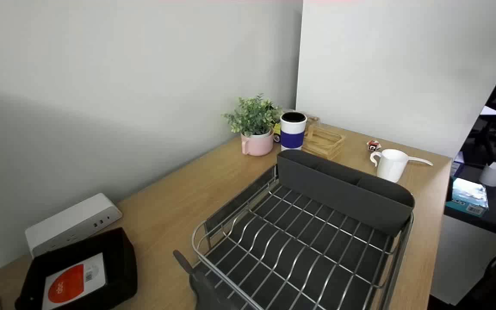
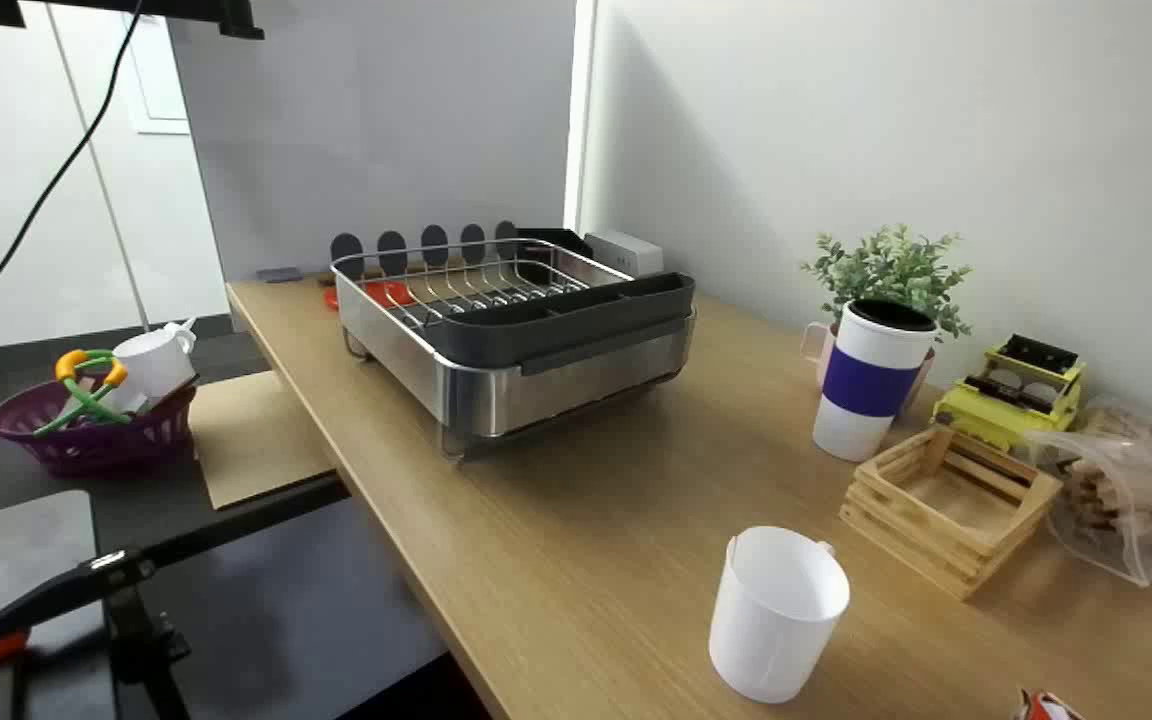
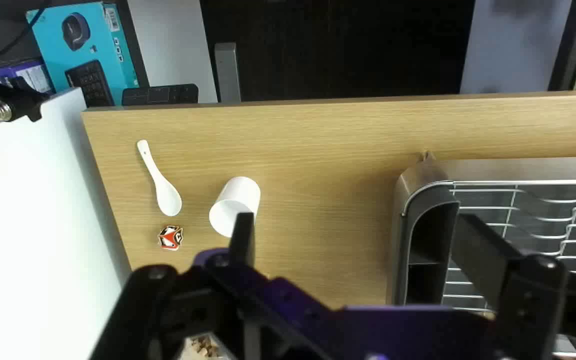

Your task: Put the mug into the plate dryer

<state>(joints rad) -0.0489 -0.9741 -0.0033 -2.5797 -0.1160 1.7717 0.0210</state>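
The white mug (image 1: 392, 167) stands upright on the wooden table in both exterior views, apart from the plate dryer's caddy end (image 1: 342, 185). The plate dryer (image 2: 396, 370) is a wire rack with metal sides and a dark caddy; no dishes lie on its wires. Looking down in the wrist view, I see the mug (image 3: 245, 192) to the left and the plate dryer (image 3: 425, 170) to the right. My gripper (image 3: 355, 222) is open above them, nothing between its fingers. Its left fingertip overlaps the mug's lower edge in the picture, its right one the rack. Neither exterior view clearly shows the gripper.
A white spoon (image 3: 160, 182) and a small red-white item (image 3: 170, 237) lie near the mug. Toward the wall are a blue-banded cup (image 2: 871, 380), a potted plant (image 2: 886, 275) and a wooden crate (image 2: 951, 505). A black tray (image 1: 121, 262) sits beyond the rack.
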